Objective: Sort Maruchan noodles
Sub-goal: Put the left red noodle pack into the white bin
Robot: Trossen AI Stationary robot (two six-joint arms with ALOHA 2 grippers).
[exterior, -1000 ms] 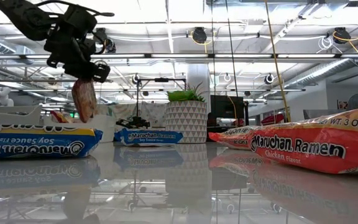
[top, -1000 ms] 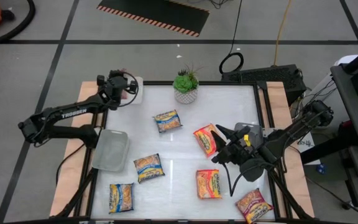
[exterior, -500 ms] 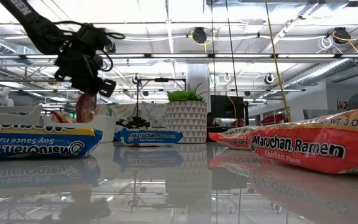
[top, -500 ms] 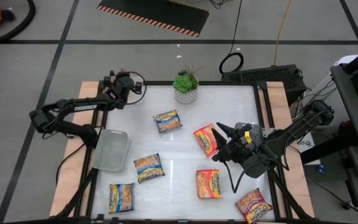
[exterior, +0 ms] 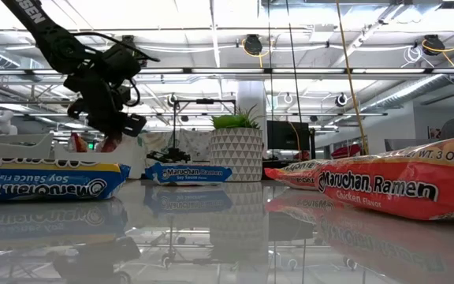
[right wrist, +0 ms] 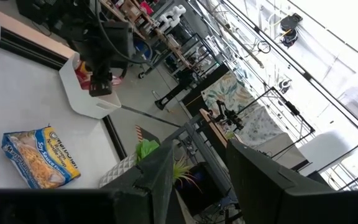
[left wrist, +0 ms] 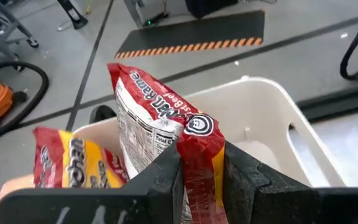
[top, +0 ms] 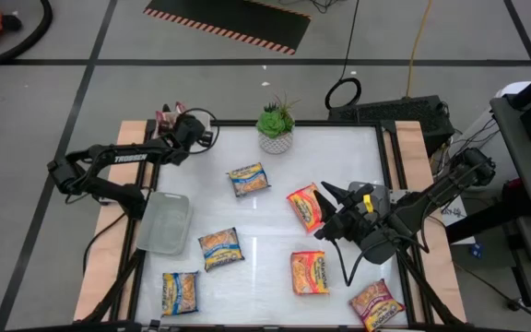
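My left gripper (top: 181, 129) is at the table's far left corner, shut on a dark red Maruchan packet (left wrist: 160, 115). It holds the packet over a white tray (left wrist: 272, 118), where another red-and-yellow packet (left wrist: 73, 162) lies. More noodle packets lie flat on the table: blue-and-yellow (top: 248, 179) (top: 220, 248) (top: 180, 292), orange-red (top: 308, 206) (top: 310, 272) and dark red (top: 376, 304). My right gripper (top: 325, 212) hangs open, raised above the table's right half, with nothing between its fingers (right wrist: 160, 171). My left gripper pinches the dark red packet between its two fingers by one end (left wrist: 199, 155). The fingers slant downward toward the far left corner. The packet sticks out ahead of the fingers over the white tray. I cannot tell whether its far end touches the tray.
A grey tray (top: 165, 222) sits near the table's left edge. A potted plant (top: 276, 127) stands at the far edge, middle. Wooden strips run along the table's left and right sides.
My left gripper has sunk toward the white tray at the far left corner and tipped further downward, staying shut on the dark red packet. The packet hung high above the table before and is now low over the tray.
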